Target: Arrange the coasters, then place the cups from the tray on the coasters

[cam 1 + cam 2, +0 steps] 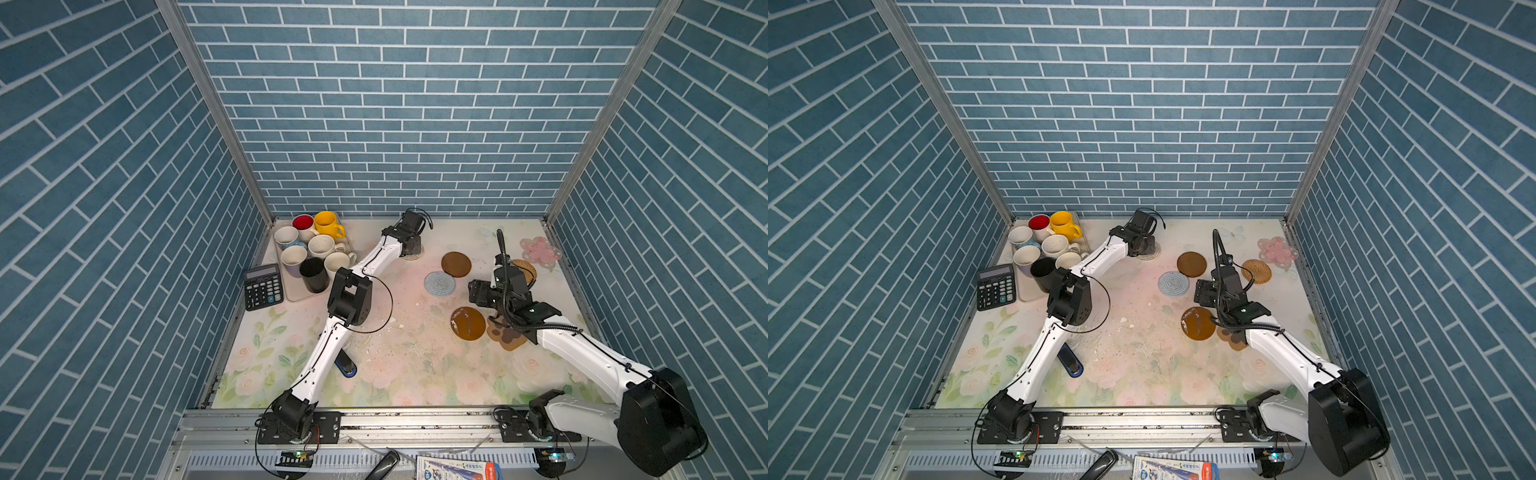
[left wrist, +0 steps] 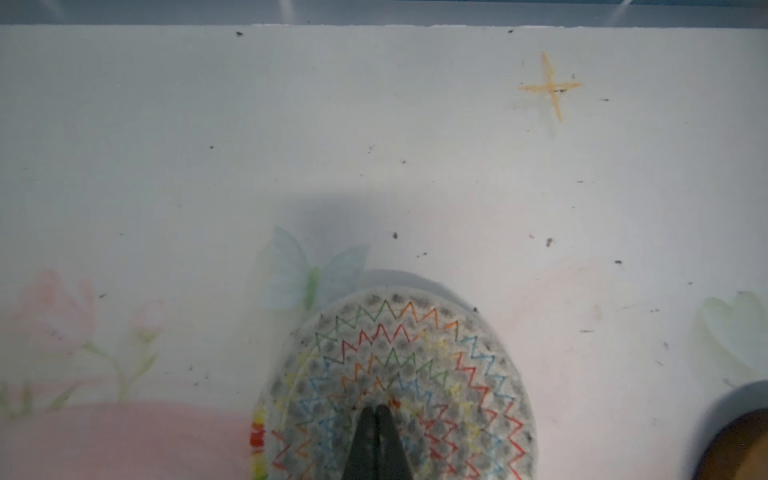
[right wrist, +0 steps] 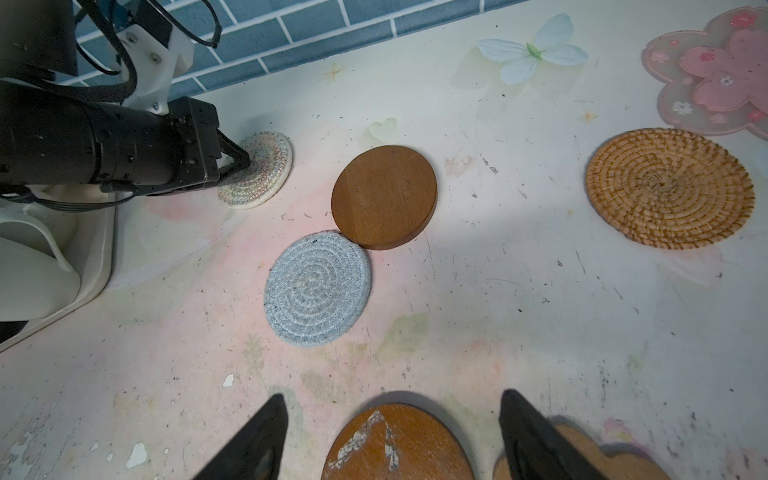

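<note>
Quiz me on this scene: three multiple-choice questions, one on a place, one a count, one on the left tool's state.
1. Where is the pink flower-shaped coaster? A) far right corner B) near left corner C) front edge
2. How many mugs stand on the tray? A) five B) seven C) nine
3. The left tool is: A) open above the tray B) shut, tips on the white woven coaster C) shut on a mug handle
1 A: it lies farthest back on the right. 2 B: seven rims show in both top views. 3 B: its fingers meet on the weave.
</note>
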You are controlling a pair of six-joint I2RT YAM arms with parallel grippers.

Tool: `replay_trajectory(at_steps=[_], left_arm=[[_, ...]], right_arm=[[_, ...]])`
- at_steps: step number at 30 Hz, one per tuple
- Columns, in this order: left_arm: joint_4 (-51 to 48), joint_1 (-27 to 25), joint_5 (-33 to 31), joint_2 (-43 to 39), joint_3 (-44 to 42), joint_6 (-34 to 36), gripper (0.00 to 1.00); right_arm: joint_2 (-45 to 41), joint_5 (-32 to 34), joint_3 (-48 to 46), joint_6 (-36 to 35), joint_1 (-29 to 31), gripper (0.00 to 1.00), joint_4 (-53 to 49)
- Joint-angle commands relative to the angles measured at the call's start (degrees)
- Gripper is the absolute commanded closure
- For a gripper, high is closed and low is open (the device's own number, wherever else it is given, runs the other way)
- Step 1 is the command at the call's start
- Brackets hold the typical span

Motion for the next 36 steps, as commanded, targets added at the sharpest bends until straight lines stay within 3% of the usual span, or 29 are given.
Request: replay_trajectory(at_steps=[1, 7, 10, 12, 16, 20, 22, 25, 27, 31, 36], left_arm=[[-3.2, 1.7, -2.8, -1.6, -4.0, 0.6, 1.0], [-1.5, 2.1, -1.9, -3.0, -5.5, 0.7, 1.0], [0.1, 2.4, 2.2, -4.0, -5.4, 1.0, 1.0], [1.4, 2.5, 3.3, -5.8, -5.3, 1.5, 0.78], [3.8, 2.5, 5.9, -11.6, -8.5, 2.8, 0.48], [9.5, 2.0, 7.3, -22.3, -20.2, 3.4, 0.26], [13.0, 1.4, 6.8, -28.3, -27.3, 3.4, 0.16], [16.1, 0.7, 4.7, -36.6, -36.5, 3.4, 0.08], [18.6, 0.5, 3.7, -41.9, -42.8, 2.9, 0.08], [23.3, 0.3, 3.1, -51.1, -54.8, 1.1, 0.11], [27.9, 0.0, 2.0, -59.0, -66.6, -1.0, 0.01]], right_arm=[[0.9, 1.7, 3.0, 1.8, 0.7, 0.2, -1.3], [3.5, 2.0, 5.6, 1.4, 1.5, 0.2, -3.8], [5.4, 1.4, 8.8, -0.7, 1.6, 0.24, -7.4], [6.8, 1.5, 12.3, -2.8, 1.6, 0.25, -11.6], [9.2, 0.3, 18.6, -6.5, 1.5, 0.25, -18.8], [11.3, -3.0, 23.2, -7.5, 1.3, 0.28, -22.7], [12.6, -5.2, 24.8, -7.4, 1.1, 0.36, -23.5], [15.3, -7.8, 27.3, -8.2, 1.0, 0.59, -25.2], [17.1, -7.7, 28.5, -8.8, 1.0, 0.76, -26.1], [20.5, -9.2, 30.3, -9.2, 0.8, 1.0, -26.1], [25.9, -11.3, 33.6, -9.0, 0.7, 1.0, -25.8]])
